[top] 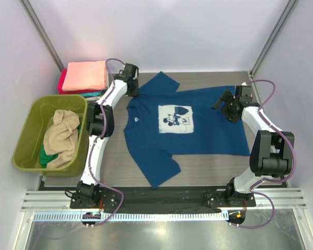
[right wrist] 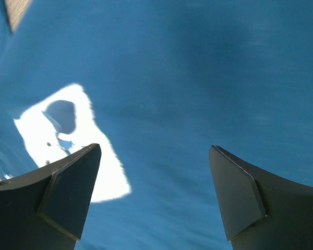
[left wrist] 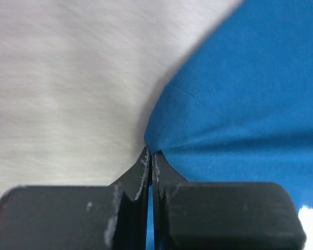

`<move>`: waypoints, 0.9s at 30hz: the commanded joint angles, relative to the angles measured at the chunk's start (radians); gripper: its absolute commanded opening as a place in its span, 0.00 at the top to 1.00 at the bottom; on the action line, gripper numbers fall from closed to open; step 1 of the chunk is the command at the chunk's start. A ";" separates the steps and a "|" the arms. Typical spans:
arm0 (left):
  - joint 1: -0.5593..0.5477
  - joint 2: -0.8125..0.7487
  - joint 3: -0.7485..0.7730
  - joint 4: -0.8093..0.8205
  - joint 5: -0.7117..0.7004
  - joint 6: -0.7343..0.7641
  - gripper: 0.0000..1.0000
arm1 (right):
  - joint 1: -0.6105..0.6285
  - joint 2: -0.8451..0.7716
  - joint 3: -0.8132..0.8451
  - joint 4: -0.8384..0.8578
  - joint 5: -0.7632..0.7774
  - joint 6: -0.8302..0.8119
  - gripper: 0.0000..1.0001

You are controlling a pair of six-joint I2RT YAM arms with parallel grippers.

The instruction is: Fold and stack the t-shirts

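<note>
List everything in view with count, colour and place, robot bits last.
blue t-shirt: 1, navy with a white patch, spread flat mid-table
pink shirt: 1, salmon pink, folded, top of the stack at the far left corner
red shirt: 1, red, edge showing under the pink one
teal shirt: 1, teal, edge at the stack's bottom
tub: 1, olive green, left side
tan shirt: 1, tan, crumpled in the tub
green shirt: 1, green, under the tan one
table: 1, grey wood grain
left hand: black, shut on the blue t-shirt's edge
right hand: black, open over the blue t-shirt
</note>
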 commanded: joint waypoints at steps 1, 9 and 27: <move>0.084 0.063 0.178 -0.130 -0.075 0.070 1.00 | 0.009 -0.040 0.001 0.041 -0.023 -0.011 0.10; 0.052 -0.180 0.017 -0.142 -0.058 0.022 0.29 | 0.012 -0.049 -0.005 0.042 -0.017 -0.008 0.10; -0.386 -1.261 -1.346 0.007 -0.147 -0.294 0.37 | 0.029 -0.483 -0.384 0.070 0.068 0.106 0.10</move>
